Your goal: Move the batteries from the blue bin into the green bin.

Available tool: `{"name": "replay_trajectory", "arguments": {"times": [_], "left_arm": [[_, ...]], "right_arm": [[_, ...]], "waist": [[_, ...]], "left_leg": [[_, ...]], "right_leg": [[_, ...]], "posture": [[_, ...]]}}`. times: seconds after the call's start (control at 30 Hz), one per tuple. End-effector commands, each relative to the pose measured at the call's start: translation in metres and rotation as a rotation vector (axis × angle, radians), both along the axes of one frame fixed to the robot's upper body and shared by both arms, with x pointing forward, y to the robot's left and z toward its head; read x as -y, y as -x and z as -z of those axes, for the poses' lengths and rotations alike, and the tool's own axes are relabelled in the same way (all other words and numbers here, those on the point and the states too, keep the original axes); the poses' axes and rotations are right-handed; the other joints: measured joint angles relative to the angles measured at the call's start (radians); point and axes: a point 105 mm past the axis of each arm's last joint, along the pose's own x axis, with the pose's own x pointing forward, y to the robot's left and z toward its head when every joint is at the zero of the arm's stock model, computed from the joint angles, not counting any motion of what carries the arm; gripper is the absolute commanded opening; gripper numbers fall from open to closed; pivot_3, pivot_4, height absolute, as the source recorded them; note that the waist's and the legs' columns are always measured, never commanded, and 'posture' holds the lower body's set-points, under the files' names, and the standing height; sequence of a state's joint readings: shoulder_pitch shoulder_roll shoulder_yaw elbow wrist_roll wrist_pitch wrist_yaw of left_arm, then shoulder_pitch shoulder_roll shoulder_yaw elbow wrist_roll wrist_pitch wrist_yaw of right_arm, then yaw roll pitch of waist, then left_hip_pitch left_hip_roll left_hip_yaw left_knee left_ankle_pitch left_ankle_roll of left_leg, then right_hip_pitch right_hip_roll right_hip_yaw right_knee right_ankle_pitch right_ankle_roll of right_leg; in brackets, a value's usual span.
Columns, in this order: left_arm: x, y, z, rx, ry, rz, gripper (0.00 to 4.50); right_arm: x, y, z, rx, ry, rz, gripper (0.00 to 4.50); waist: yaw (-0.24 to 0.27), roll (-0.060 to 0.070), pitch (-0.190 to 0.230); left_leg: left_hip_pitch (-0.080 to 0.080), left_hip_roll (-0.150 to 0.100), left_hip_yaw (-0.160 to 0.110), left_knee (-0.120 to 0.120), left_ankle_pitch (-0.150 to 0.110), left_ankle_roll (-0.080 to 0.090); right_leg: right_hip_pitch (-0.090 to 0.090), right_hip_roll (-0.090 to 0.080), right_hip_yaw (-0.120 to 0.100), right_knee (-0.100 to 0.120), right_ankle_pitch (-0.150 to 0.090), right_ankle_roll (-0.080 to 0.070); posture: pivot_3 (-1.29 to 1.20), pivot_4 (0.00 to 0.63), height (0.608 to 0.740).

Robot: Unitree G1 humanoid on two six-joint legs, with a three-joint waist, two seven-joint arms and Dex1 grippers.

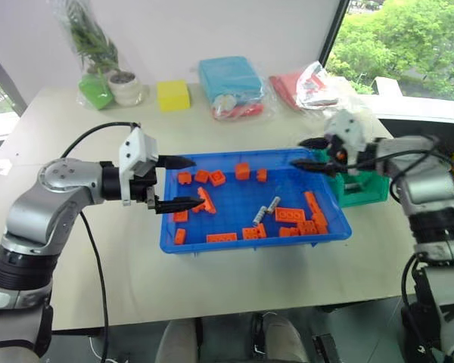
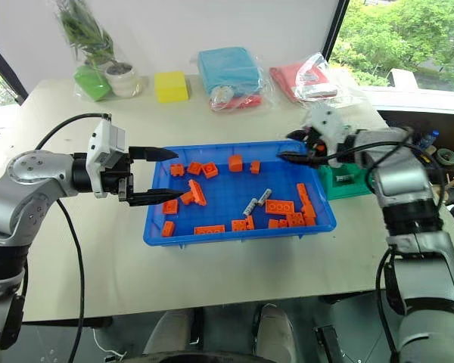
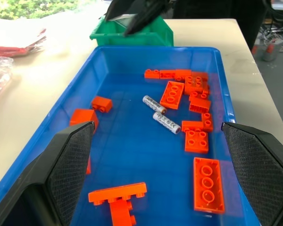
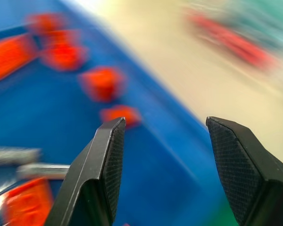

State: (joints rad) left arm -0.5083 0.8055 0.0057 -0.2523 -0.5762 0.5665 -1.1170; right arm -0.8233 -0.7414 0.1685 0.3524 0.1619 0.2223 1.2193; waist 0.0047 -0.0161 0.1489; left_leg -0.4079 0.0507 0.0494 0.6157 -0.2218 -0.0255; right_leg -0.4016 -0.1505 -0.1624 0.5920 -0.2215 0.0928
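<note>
Two silver batteries [image 1: 273, 203] [image 3: 154, 102] lie side by side near the middle of the blue bin [image 1: 250, 243], among orange bricks. My left gripper [image 1: 195, 181] hovers open above the bin's left edge, pointing right, with nothing between its fingers [image 3: 70, 160]. The right gripper [image 1: 296, 152] is open and empty over the bin's back right corner, pointing left. The green bin [image 1: 363, 189] stands just beyond the blue bin's right end, partly hidden by the right hand. In the left wrist view, the green bin [image 3: 153, 35] sits past the far rim with the right gripper [image 3: 137, 12] above it.
Several orange bricks [image 1: 290, 215] are scattered in the blue bin, with a cluster at its right side. At the back of the table are a bagged plant [image 1: 98, 76], a yellow block [image 1: 173, 95], a light-blue package [image 1: 228, 79] and a red bagged item [image 1: 310, 87].
</note>
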Motion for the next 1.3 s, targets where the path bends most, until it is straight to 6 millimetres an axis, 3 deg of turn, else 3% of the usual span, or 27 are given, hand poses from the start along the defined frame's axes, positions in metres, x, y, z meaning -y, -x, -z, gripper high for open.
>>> {"name": "replay_trajectory", "arguments": {"times": [0.03, 0.3, 0.57, 0.77, 0.87, 1.0, 1.13, 1.2, 1.3], "left_arm": [[0.001, 0.006, -0.009, 0.039, -0.011, 0.006, 4.50], [0.000, 0.019, -0.005, 0.023, -0.023, -0.004, 4.50], [0.000, 0.025, -0.003, 0.018, -0.016, -0.028, 4.50], [0.000, 0.024, -0.004, 0.020, -0.013, -0.032, 4.50], [0.000, 0.022, -0.006, 0.025, -0.009, -0.031, 4.50], [0.000, 0.020, -0.007, 0.029, -0.008, -0.029, 4.50], [-0.002, 0.018, -0.005, 0.027, -0.008, -0.028, 4.50], [-0.002, 0.017, -0.005, 0.027, -0.005, -0.026, 4.50], [-0.002, 0.016, -0.003, 0.025, -0.002, -0.023, 4.50]], "right_arm": [[-0.022, 0.013, 0.016, -0.017, 0.152, -0.260, 2.78], [-0.037, 0.025, 0.057, -0.093, 0.383, -0.544, 2.78], [-0.044, 0.012, 0.075, -0.067, 0.438, -0.555, 2.78], [-0.048, 0.012, 0.092, -0.096, 0.442, -0.557, 2.78], [-0.048, 0.016, 0.096, -0.132, 0.414, -0.565, 1.92], [-0.054, 0.016, 0.087, -0.121, 0.313, -0.534, 0.04], [-0.064, 0.003, 0.042, -0.047, 0.023, -0.346, 0.05], [-0.053, -0.009, 0.016, 0.021, -0.109, -0.173, 0.05], [-0.028, -0.019, -0.006, 0.066, -0.206, 0.057, 0.05]], "waist": [[0.002, 0.000, 0.000], [0.005, 0.000, 0.000], [0.005, 0.000, 0.000], [0.004, 0.000, 0.000], [0.002, 0.000, 0.000], [0.003, 0.000, 0.000], [0.003, 0.001, 0.001], [0.004, 0.001, 0.001], [0.010, 0.001, 0.001]], "left_leg": [[0.000, 0.000, 0.000, 0.000, 0.000, 0.000], [0.000, 0.000, 0.000, 0.002, 0.000, 0.000], [0.001, 0.000, 0.000, 0.002, 0.001, -0.002], [0.002, 0.000, 0.000, 0.002, 0.001, -0.002], [0.005, 0.000, 0.000, 0.001, 0.001, -0.002], [0.005, 0.000, -0.001, 0.001, 0.001, -0.002], [0.005, 0.000, -0.001, 0.002, 0.001, -0.002], [0.005, 0.000, -0.001, 0.002, 0.001, -0.002], [0.005, 0.000, -0.001, 0.002, 0.001, -0.002]], "right_leg": [[0.000, 0.000, 0.000, 0.000, 0.000, 0.000], [0.001, 0.000, 0.000, 0.001, 0.000, 0.000], [0.002, 0.000, 0.000, 0.002, 0.000, -0.001], [0.004, 0.000, 0.000, 0.002, 0.001, -0.001], [0.006, 0.000, 0.000, 0.002, 0.000, -0.001], [0.007, 0.000, 0.000, 0.002, 0.000, -0.001], [0.006, 0.000, 0.000, 0.003, 0.002, -0.003], [0.006, 0.000, 0.000, 0.003, 0.002, -0.004], [0.006, 0.000, 0.000, 0.003, 0.002, -0.004]], "posture": [[0.00, 0.150, 0.704], [0.00, 0.150, 0.704], [0.00, 0.150, 0.704], [0.00, 0.150, 0.704], [0.00, 0.150, 0.704], [0.00, 0.150, 0.704], [0.00, 0.150, 0.704], [0.00, 0.150, 0.704], [0.00, 0.150, 0.704]]}}
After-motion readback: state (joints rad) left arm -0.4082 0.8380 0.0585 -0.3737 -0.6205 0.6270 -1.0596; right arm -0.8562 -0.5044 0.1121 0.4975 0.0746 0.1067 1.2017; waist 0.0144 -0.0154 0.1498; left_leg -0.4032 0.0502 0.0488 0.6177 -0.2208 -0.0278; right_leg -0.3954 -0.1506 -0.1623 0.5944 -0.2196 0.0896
